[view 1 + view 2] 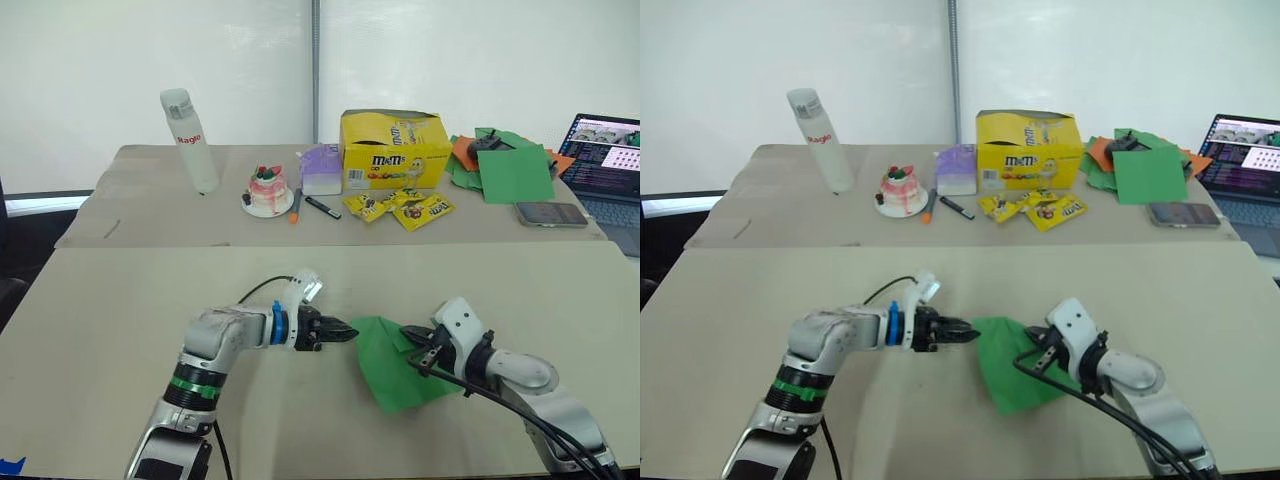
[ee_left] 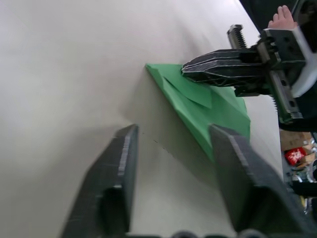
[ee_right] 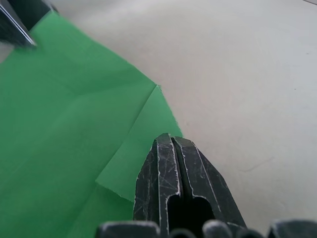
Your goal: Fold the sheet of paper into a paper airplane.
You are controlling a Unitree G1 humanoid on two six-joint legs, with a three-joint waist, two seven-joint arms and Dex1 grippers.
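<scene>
The left gripper [image 1: 338, 331] stands with jaws apart just beside the far left corner of the sheet of paper [image 1: 395, 362], which lies part-creased on the worktop [image 1: 120, 320]; the right gripper [image 1: 418, 345] rests with jaws closed on the folded flap. Judged step: turning the sheet; close the left jaws on its far left corner and turn it, while the right gripper comes off the flap. The right wrist view shows the flap's raw edge; the left wrist view shows the layered corner.

Head stereo pair looks forward and down over the table [image 1: 120, 290]. Both wrist cameras sit close, facing the sheet of paper [image 2: 208, 106], shared by all views.
</scene>
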